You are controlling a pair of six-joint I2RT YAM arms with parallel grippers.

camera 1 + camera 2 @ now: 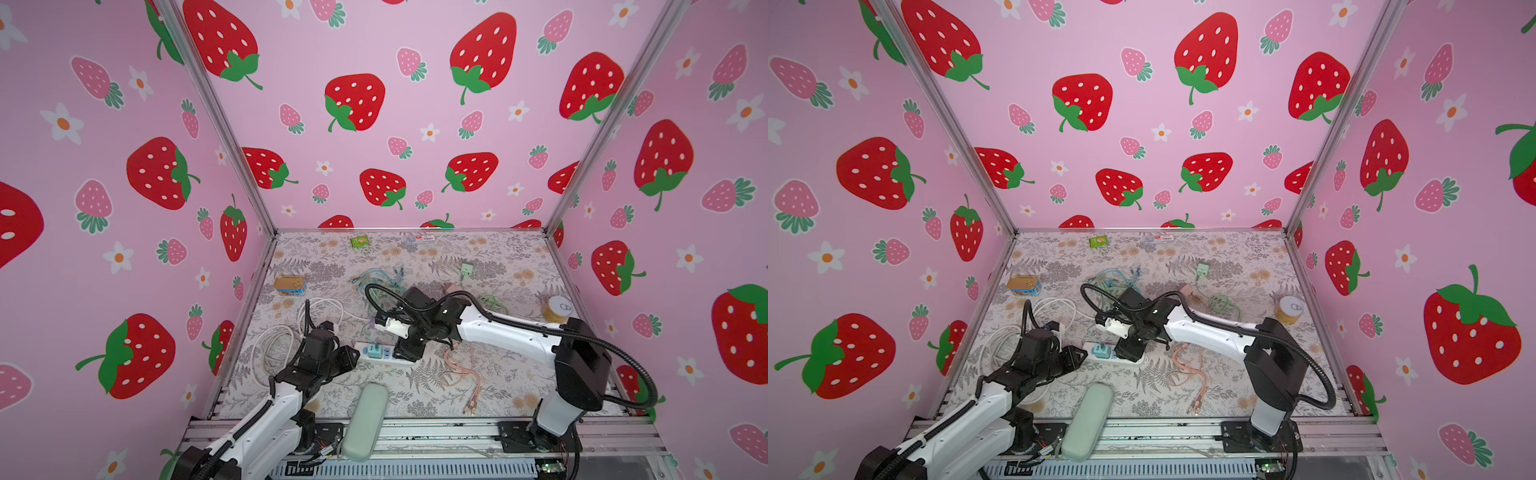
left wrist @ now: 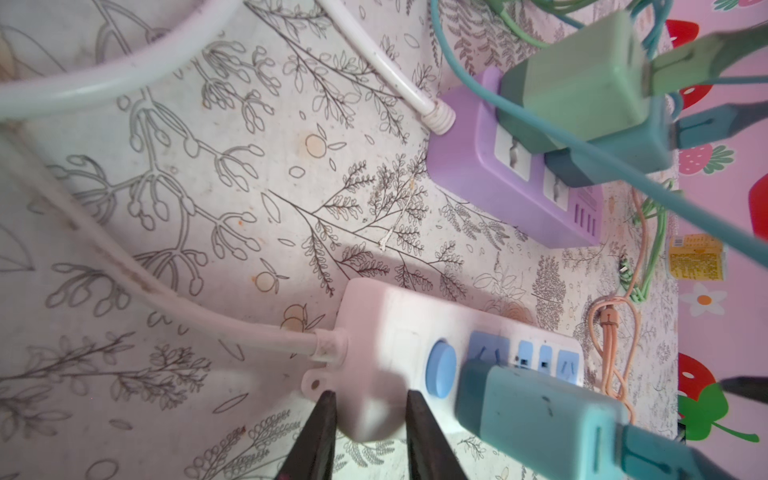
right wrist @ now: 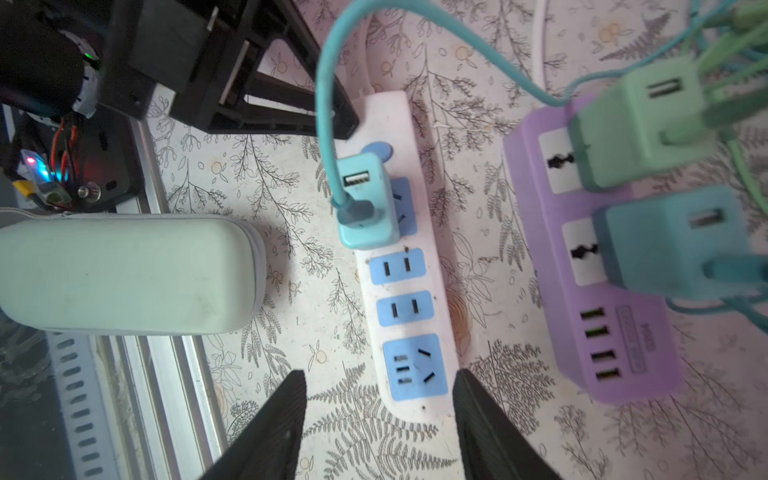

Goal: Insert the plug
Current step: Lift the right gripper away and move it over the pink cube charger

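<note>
The white power strip (image 3: pixel 395 116) has blue sockets (image 3: pixel 405 307) and holds a teal charger plug (image 3: pixel 365 220). The purple power strip (image 3: pixel 540 208) bears a mint-green charger (image 3: pixel 640 124) and a second teal charger (image 3: pixel 665 241). Grey ferns and orange blossoms pattern the tablecloth (image 1: pixel 498 257); red strawberries dot the pink walls (image 1: pixel 291 62).

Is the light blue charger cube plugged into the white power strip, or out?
In. The light blue charger cube stands upright on the white power strip, base against a blue socket, no prongs showing.
</note>
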